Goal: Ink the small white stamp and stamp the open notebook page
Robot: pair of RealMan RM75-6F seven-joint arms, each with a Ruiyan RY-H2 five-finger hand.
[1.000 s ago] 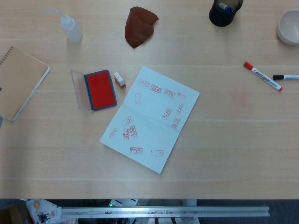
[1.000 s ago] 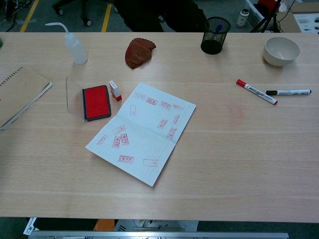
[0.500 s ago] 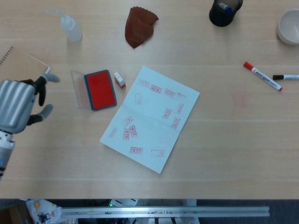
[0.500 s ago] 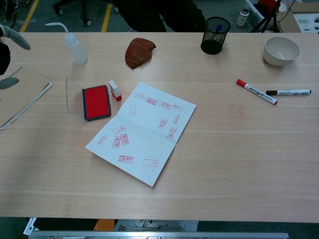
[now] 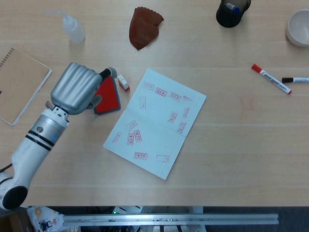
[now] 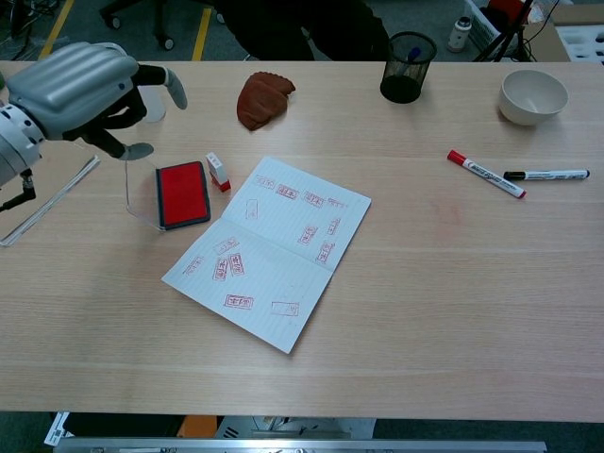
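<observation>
Tabletop — left robot hand now above ink pad.

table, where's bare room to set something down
Free: the wide strip of table in front of the notebook, and the patch between notebook and red marker. Crowded: around the ink pad and stamp, under the left robot hand.

**Left hand above the ink pad**

At upper left, the left hand hovers empty, fingers apart, near the red ink pad. The small white stamp stands between the pad and the open notebook on the counter.
</observation>
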